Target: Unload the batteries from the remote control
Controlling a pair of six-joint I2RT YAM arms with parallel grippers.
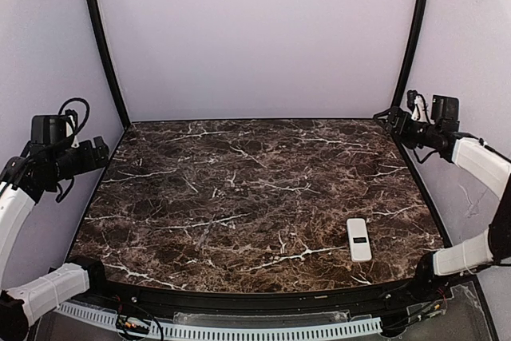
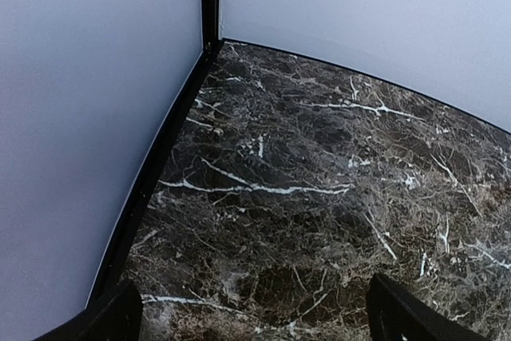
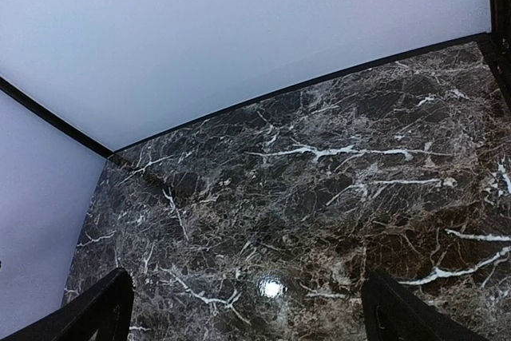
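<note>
**Unloading not begun: remote closed, both grippers empty**

Progress: No step of the task shows as done. The remote control (image 1: 358, 239) lies flat on the table (image 1: 239, 197), near the front edge and toward the front right corner. Its long axis runs roughly front to back, and its dark display window (image 1: 359, 239) faces up. No batteries are visible anywhere on the table, in any of the three views. The judgement is that they sit inside the remote, though the pictures cannot confirm it.

Tooling: The left gripper (image 2: 254, 309) hangs beside the left edge of the table, and the right gripper (image 3: 247, 301) is above the far right corner. Both stand with fingers spread wide and nothing between them. Both are well apart from the remote (neither wrist view shows it at all).

Containers: The only container in question is the remote's battery compartment. It is not visible, since the face with the window is uppermost, so the compartment is presumably on the underside. Its contents cannot be told, and no loose cover lies on the table.

Remaining: Everything is left to do: reach the remote, turn it over, open the compartment and take out the batteries.
</note>
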